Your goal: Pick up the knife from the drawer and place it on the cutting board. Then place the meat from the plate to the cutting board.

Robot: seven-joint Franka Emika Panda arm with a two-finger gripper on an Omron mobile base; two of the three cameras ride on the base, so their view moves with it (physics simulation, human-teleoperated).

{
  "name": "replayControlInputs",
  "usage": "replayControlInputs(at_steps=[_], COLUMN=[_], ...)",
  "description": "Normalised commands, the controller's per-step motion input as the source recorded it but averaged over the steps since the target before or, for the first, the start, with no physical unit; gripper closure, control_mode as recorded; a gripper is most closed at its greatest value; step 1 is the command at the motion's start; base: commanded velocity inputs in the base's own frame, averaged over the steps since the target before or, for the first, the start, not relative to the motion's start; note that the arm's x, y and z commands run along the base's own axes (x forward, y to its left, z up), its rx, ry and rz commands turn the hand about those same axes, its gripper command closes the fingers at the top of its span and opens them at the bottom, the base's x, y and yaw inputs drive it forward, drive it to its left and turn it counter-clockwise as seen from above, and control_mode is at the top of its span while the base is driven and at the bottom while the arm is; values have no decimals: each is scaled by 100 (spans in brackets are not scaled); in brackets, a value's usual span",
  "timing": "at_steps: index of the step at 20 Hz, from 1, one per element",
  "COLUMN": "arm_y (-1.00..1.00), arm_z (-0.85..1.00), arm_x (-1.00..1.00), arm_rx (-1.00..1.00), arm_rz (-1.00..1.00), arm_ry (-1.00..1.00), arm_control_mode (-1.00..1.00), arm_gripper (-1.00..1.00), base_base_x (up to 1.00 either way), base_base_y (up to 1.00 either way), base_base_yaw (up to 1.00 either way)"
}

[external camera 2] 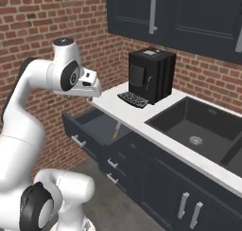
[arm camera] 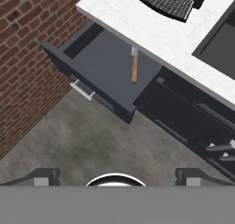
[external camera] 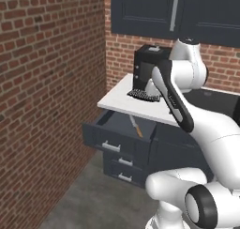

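Observation:
The dark navy drawer (arm camera: 98,62) stands pulled out under the white counter (arm camera: 151,35). Inside it, close to the counter's edge, lies the knife (arm camera: 134,67), orange-brown handle toward me and grey blade tucked partly under the counter. Both base views also show the knife (external camera: 136,127) (external camera 2: 115,130) in the drawer (external camera: 117,129) (external camera 2: 94,123). My gripper (arm camera: 118,175) (external camera 2: 90,96) hangs open and empty, high above the drawer's front and well short of the knife. The cutting board, the meat and the plate are out of view.
A black coffee machine (external camera 2: 151,76) with a grated drip tray (arm camera: 163,2) stands on the counter above the drawer. A dark sink (external camera 2: 198,126) lies to its right. A brick wall (external camera: 47,82) closes the left side. More drawers with silver handles (external camera: 124,169) sit below.

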Motion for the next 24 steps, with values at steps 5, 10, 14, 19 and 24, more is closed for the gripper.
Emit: replayControlInputs(at_steps=[5,10,14,19,24], arm_y=[0,0,0,0,0], arm_z=[0,0,0,-9,-59], arm_x=[0,0,0,3,17], arm_rx=[0,0,0,0,1], arm_rz=[0,0,0,0,0], arm_ry=[0,0,0,0,0], arm_control_mode=[100,100,100,-100,-100], arm_gripper=[-100,-100,-100,-100,-100], base_base_x=[37,3,0,5,0], base_base_y=[-56,-11,0,0,0], base_base_yaw=[12,3,6,3,0])
